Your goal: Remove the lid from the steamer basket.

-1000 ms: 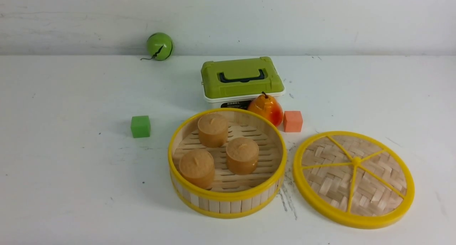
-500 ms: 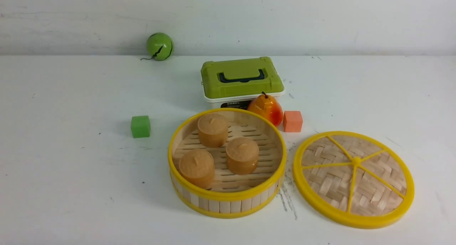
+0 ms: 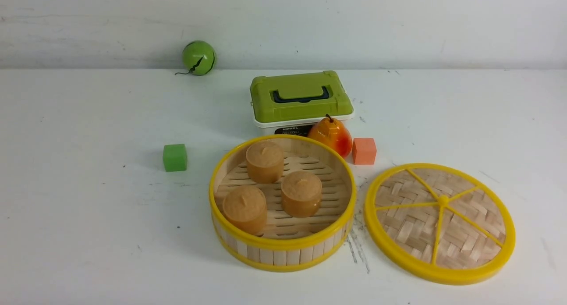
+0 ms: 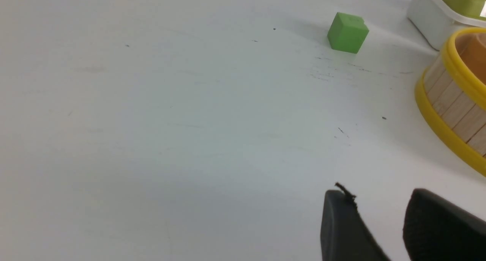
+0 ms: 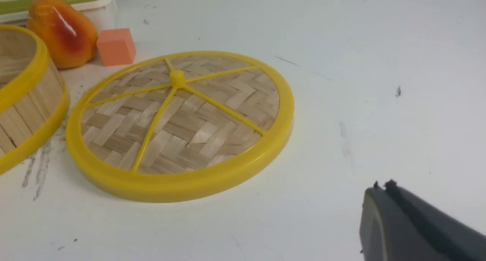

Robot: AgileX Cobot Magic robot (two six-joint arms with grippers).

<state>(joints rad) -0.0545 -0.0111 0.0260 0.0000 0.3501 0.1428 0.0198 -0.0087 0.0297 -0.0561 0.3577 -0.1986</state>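
Observation:
The steamer basket stands uncovered in the middle of the table, with three brown round cakes on its slatted floor. To its right the lid lies flat on the table, apart from the basket; the right wrist view shows the lid too. Neither arm shows in the front view. My left gripper hovers open over bare table near the basket's wall, with nothing between its fingers. My right gripper is shut and empty, off to the side of the lid.
A green handled box stands behind the basket, with a pear and an orange cube in front of it. A green cube sits left of the basket. A green ball rests by the back wall.

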